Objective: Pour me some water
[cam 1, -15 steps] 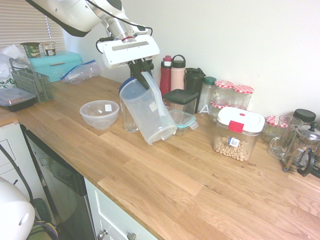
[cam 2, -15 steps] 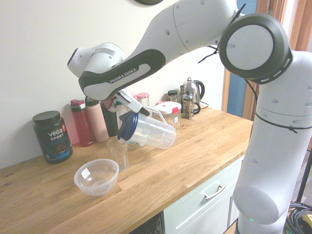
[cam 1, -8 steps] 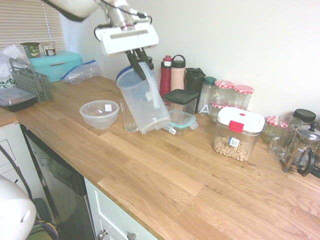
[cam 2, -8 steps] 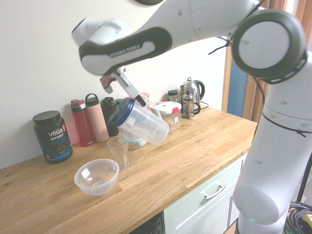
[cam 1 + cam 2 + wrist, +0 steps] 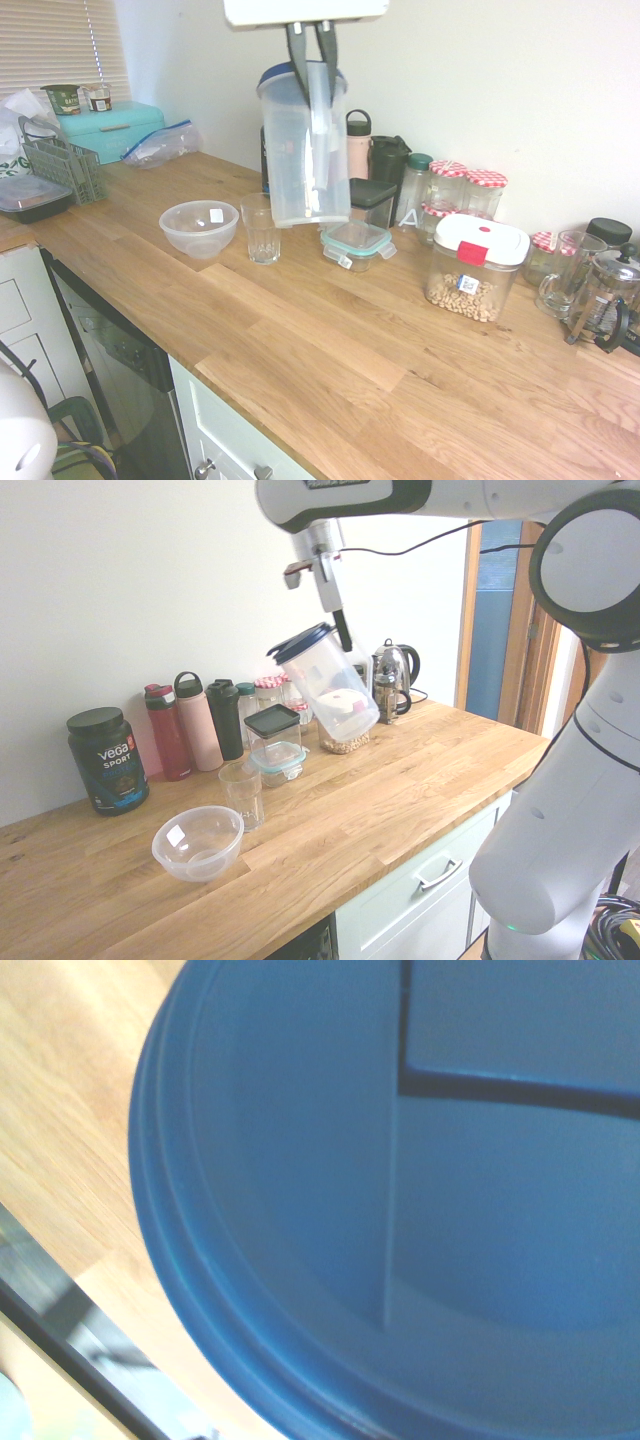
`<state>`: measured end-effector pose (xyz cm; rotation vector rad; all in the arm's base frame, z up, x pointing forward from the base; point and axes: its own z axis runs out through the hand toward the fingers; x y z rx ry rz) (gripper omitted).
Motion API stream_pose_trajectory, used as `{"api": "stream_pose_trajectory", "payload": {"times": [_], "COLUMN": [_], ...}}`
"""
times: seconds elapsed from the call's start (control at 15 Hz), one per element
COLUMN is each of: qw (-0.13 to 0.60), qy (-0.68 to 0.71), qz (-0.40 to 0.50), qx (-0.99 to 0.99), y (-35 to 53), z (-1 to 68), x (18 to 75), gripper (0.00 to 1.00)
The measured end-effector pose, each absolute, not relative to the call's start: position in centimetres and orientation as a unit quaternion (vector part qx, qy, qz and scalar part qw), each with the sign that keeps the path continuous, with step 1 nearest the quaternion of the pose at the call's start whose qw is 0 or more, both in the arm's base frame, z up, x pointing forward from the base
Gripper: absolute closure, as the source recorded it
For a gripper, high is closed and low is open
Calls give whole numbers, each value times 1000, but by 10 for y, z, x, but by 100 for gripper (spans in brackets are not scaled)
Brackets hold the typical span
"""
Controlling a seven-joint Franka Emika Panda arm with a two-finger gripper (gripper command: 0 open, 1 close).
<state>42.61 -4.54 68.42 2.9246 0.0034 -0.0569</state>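
Pitcher (image 5: 308, 150) first: we see it hanging in the air above the bench (image 5: 300, 330), its blue lid (image 5: 303, 642) uppermost and its base lowest. We have the claw (image 5: 314, 95) clamped on the pitcher's handle (image 5: 318, 110). In the second exterior view its long axis leans, lid end up toward the picture's left, base down toward the right; in the first exterior view that axis looks nearly vertical. Our wrist view is mostly filled by the lid.

Nearest on the bench, we find the drinking glass (image 5: 262, 230) standing upright, mouth up, apart from the pitcher, with the clear bowl (image 5: 199, 229) beside it. A low teal-rimmed container (image 5: 357, 243) sits near the glass, and a dark-lidded container (image 5: 273, 727) stands next to that.

Further out, we have the pink bottle (image 5: 198, 725), red bottle (image 5: 168, 734) and black tub (image 5: 108, 762) upright by the wall, then the white-lidded container (image 5: 476, 268) of beans and the French press (image 5: 603, 297).
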Motion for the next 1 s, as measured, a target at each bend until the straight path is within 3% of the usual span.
{"api": "stream_pose_trajectory", "payload": {"times": [0.2,0.53,1.0], "qw": [57,-11,-27], "qy": [-77,-204,-344], "qz": [-12,18,122], "qx": [995,979,931], "y": [-114,-176,-208], "z": [673,589,547], "x": [395,359,347], "gripper": [100,100,100]}}
